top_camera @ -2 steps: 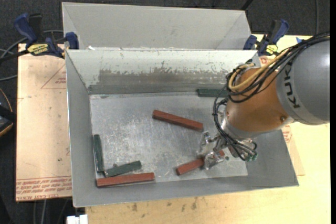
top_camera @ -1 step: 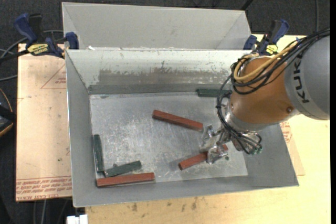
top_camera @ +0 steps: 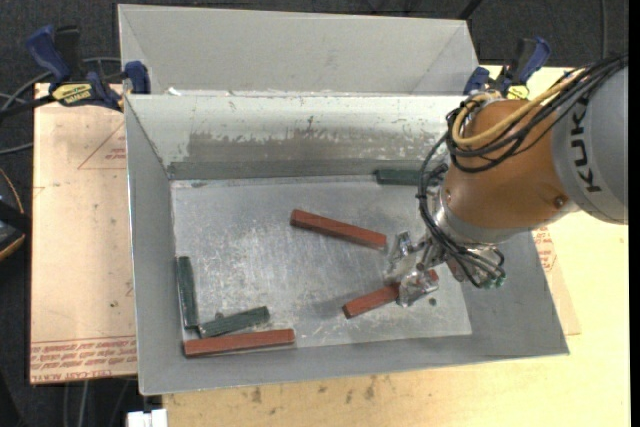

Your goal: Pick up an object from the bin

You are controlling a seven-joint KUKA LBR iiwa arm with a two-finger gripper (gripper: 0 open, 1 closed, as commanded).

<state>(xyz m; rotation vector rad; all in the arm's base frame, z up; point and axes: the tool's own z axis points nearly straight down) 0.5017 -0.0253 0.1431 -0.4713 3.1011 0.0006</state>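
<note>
My gripper [top_camera: 412, 283] is low over the bin floor at the right, under the orange wrist cover. Its metal fingers sit at the right end of a short red-brown bar [top_camera: 367, 303], which lies slanted on the floor. Whether the fingers are closed on that bar I cannot make out. A longer red-brown bar [top_camera: 338, 229] lies just up and left of the gripper, apart from it.
A dark green bar [top_camera: 398, 177] lies against the back wall at the right. At the front left corner lie a red-brown bar [top_camera: 239, 343] and two dark green bars [top_camera: 186, 292] [top_camera: 235, 321], close together.
</note>
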